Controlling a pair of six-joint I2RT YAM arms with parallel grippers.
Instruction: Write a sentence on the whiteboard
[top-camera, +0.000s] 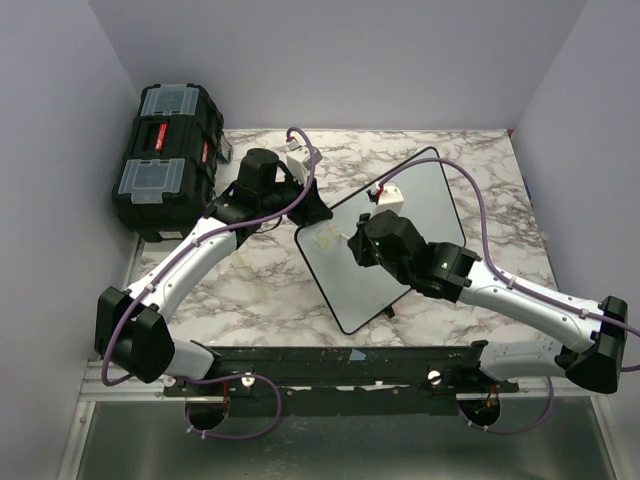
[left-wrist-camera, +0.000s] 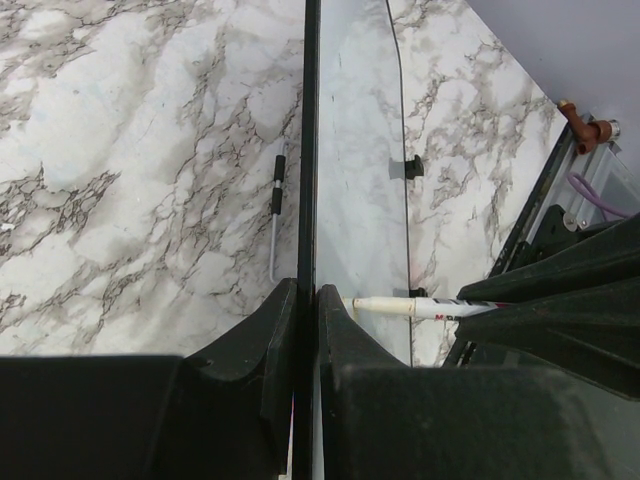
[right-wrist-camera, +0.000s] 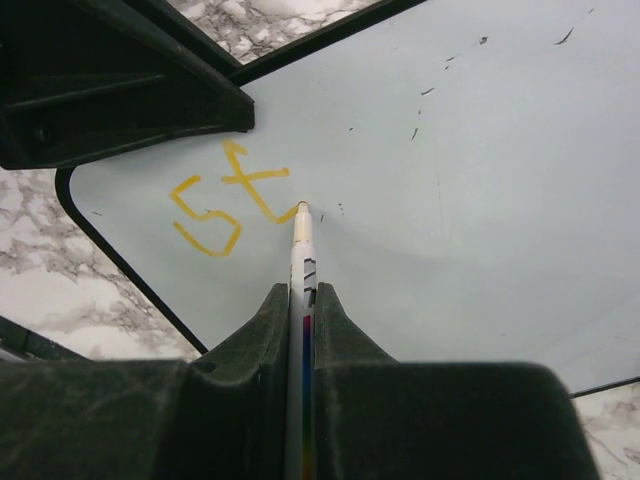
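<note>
The whiteboard (top-camera: 410, 215) lies tilted on the marble table, white with a thin black rim. My left gripper (top-camera: 312, 208) is shut on its far left edge; the left wrist view shows the rim (left-wrist-camera: 310, 150) edge-on between the jaws (left-wrist-camera: 308, 300). My right gripper (right-wrist-camera: 302, 300) is shut on a white marker (right-wrist-camera: 302, 250), tip touching the board. Two yellow-orange letters of the sentence (right-wrist-camera: 225, 205), reading "St", sit near the board's corner; they show faintly in the top view (top-camera: 326, 236). The marker also shows in the left wrist view (left-wrist-camera: 420, 307).
A black toolbox (top-camera: 165, 160) stands at the back left of the table. A thin pen-like stick (left-wrist-camera: 275, 215) lies on the marble left of the board. Grey walls enclose the table.
</note>
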